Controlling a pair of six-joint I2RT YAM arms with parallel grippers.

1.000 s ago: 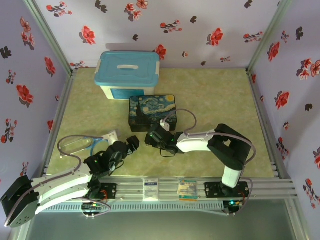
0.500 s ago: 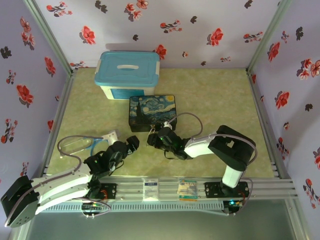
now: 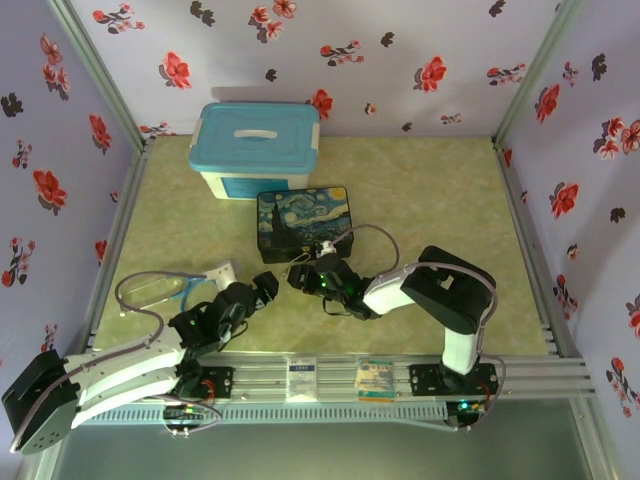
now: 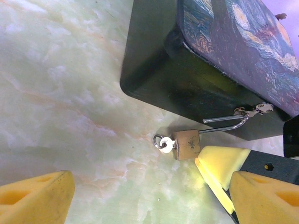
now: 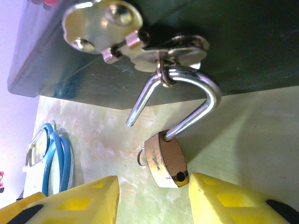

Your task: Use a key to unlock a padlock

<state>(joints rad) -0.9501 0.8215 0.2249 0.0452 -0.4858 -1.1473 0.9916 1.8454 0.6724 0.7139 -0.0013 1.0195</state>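
Padlock [image 5: 166, 161], small, brass-gold, hooked with shackle open in silver hasp [image 5: 159, 51] of dark painted box [image 4: 224, 42]; left claw wide, right claw about half open, both empty.

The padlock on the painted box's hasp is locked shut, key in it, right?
Not locked: the right wrist view shows the padlock with its shackle open, one end free. It hangs on the painted box's hasp, key in it.

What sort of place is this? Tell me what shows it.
Probably a staged robot test booth: floral-papered walls enclose a green marbled tabletop, and the left arm and right arm are bolted to an aluminium rail.
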